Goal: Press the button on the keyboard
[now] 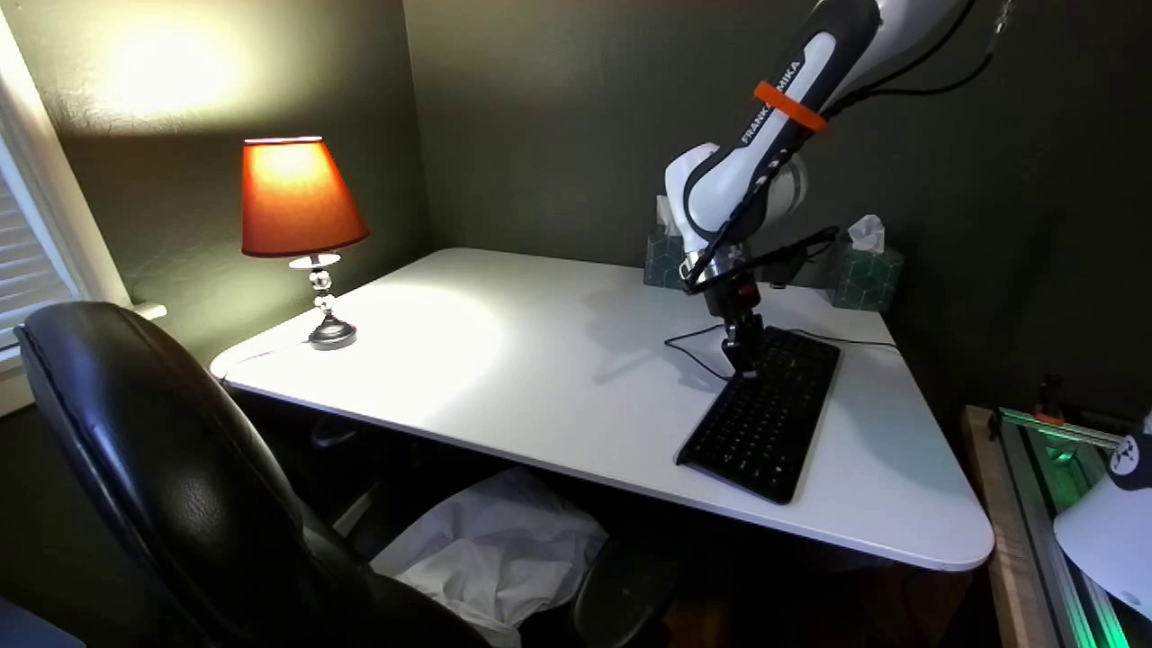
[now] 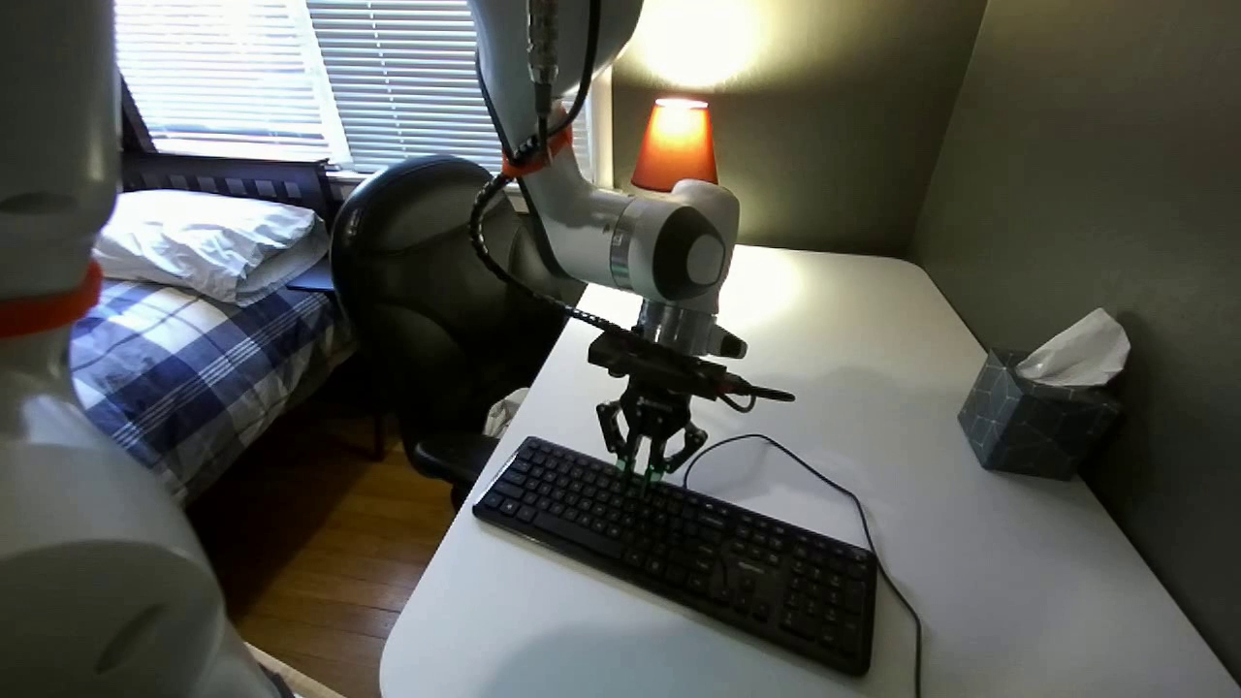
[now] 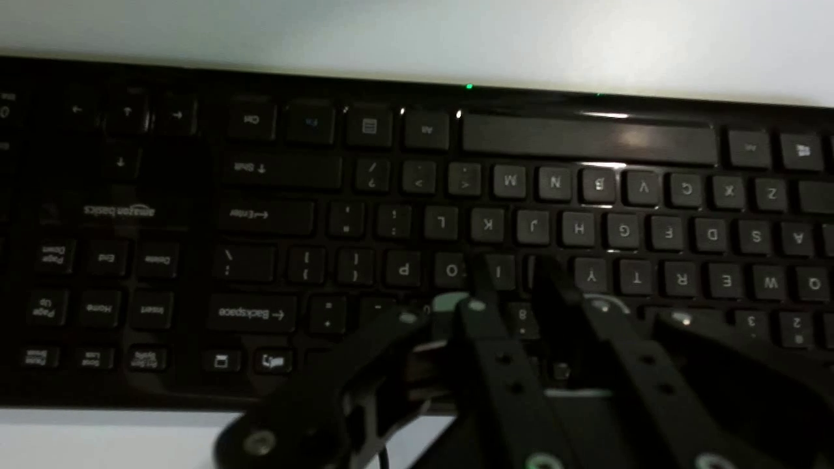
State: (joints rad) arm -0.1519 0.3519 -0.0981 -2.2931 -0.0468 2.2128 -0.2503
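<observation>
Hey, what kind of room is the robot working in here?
Probably a bedroom that doubles as a home office: there's a plaid-covered bed, plus a white desk with a keyboard on it.

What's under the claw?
The keyboard. In the wrist view, the I key and 8 key show between the fingers of the claw; keys behind the fingers are partly or fully covered. Contact unclear.

A bedroom in someone's home, by the look of it, a plaid-covered bed (image 2: 194,359) with a white pillow (image 2: 194,237), window blinds (image 2: 397,87) bright with daylight, wooden floor (image 2: 310,572), a white desk (image 1: 549,351) bearing an orange-red lamp (image 1: 301,225), alight, and tissue boxes (image 1: 866,279), a black high-backed chair (image 2: 427,271) beside it.
</observation>
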